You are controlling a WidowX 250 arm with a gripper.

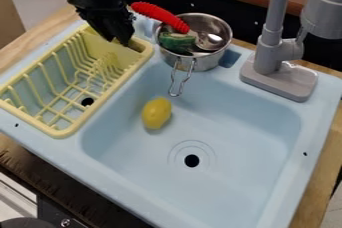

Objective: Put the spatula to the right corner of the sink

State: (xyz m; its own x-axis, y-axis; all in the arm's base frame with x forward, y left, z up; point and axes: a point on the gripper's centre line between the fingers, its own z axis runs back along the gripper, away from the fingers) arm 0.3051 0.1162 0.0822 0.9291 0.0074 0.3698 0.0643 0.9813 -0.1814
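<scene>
Out on the left, the yellow dish rack (63, 133), and over its far end hangs the gripper (123, 41), clenched or released, I can't tell! Across to 1 yellow lemon (156, 113) down in the sink (240, 137); behind it the spatula (160, 17) leans in the metal pot (200, 62), red handle jutting out leftward, beside 1 green item (176, 43); and rightmost, the grey faucet (270, 47) standing upright

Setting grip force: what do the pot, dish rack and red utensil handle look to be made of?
Pot: metal, likely stainless steel; shiny, with bright reflections and a bent-wire handle.
Dish rack: probably moulded plastic; smooth, uniform yellow, rounded bars.
Red handle: plastic or rubber, can't tell which; solid colour, ridged surface.
</scene>
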